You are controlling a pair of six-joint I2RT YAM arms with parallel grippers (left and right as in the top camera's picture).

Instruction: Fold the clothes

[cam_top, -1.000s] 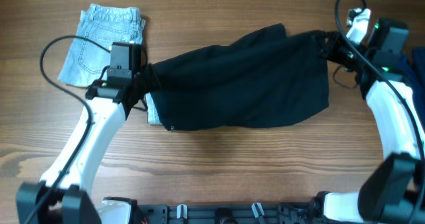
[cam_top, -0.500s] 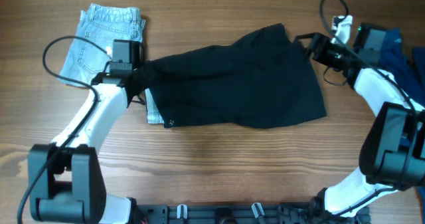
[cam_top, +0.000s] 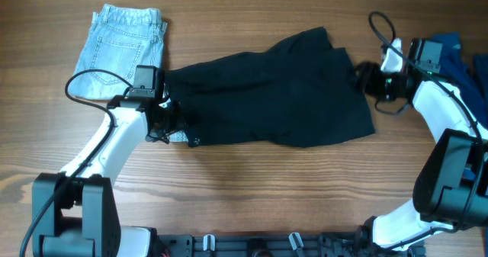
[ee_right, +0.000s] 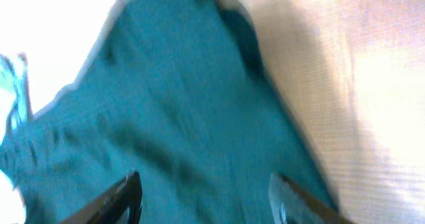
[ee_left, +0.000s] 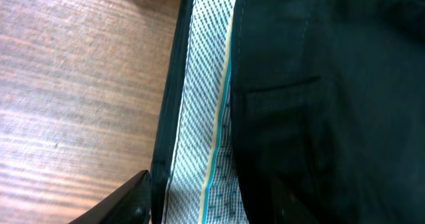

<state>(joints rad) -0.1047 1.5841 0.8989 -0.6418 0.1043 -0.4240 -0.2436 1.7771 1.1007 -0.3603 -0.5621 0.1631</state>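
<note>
Overhead: black shorts [cam_top: 274, 89] lie spread out in the middle | left gripper [ee_left: 209, 199] at their left end, right gripper [ee_right: 206, 196] at right end, both jaws apart | layers at right end still look uneven | next you grab and fold.

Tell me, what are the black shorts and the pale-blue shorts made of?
The black shorts look like soft matte woven cloth, draping in loose folds; their inner lining is a pale dotted weave. The pale-blue shorts look like faded denim, with stitched seams and a back pocket.
</note>
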